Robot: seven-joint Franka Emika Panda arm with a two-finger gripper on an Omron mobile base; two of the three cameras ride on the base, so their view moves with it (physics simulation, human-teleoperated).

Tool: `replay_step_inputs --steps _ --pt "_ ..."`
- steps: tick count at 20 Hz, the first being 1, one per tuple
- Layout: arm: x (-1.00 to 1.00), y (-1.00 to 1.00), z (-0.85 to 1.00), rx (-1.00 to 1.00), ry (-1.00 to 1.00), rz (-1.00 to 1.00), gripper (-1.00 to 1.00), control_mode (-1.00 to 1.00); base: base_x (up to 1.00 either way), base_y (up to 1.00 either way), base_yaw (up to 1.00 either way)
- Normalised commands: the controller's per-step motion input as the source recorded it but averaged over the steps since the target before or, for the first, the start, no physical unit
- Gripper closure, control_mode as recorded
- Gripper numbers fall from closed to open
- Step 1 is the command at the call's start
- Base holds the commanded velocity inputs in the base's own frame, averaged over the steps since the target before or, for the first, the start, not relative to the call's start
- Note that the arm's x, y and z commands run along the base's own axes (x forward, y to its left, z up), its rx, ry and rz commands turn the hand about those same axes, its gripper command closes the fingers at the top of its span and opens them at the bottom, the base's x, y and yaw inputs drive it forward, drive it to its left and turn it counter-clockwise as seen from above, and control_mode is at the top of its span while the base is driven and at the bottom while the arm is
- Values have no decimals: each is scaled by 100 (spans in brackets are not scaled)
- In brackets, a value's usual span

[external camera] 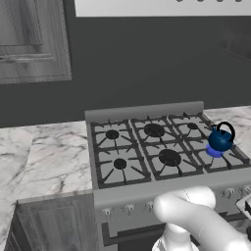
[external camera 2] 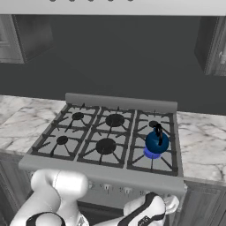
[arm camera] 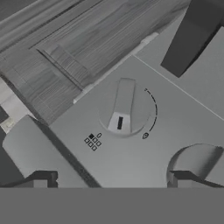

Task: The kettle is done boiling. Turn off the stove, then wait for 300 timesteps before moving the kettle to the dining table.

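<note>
Stove (external camera: 147, 147) front panel close in hand view: gripper (arm camera: 111, 179) spread wide, holding nothing, fingertips (arm camera: 41, 178) either side of a round knob (arm camera: 124, 107) whose ridge runs lengthwise away from the camera, black mark at the near end. Second knob (arm camera: 197, 159) beside the right fingertip. Further back, kettle (external camera 2: 156, 142) upright on the front right burner, blue flame (external camera 2: 151, 153) under it, black handle (external camera: 224, 130) arched up. Marble counter (external camera: 44, 157) flanks stove; grey cabinet (external camera: 34, 39) above.
</note>
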Motion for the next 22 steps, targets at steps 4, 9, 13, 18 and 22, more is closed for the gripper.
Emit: replay_step_inputs --steps 4,9,13,18,22 --pt "8 -20 -21 0 0 0 -100 -100 0 0 0" --pt "7 -20 -19 0 0 0 -100 -100 0 0 0" --pt "8 -15 -21 0 0 0 -100 -100 0 0 0" --pt "11 -9 -20 0 0 0 -100 -100 0 0 0" --pt "13 -7 -1 0 0 0 -100 -100 0 0 0"
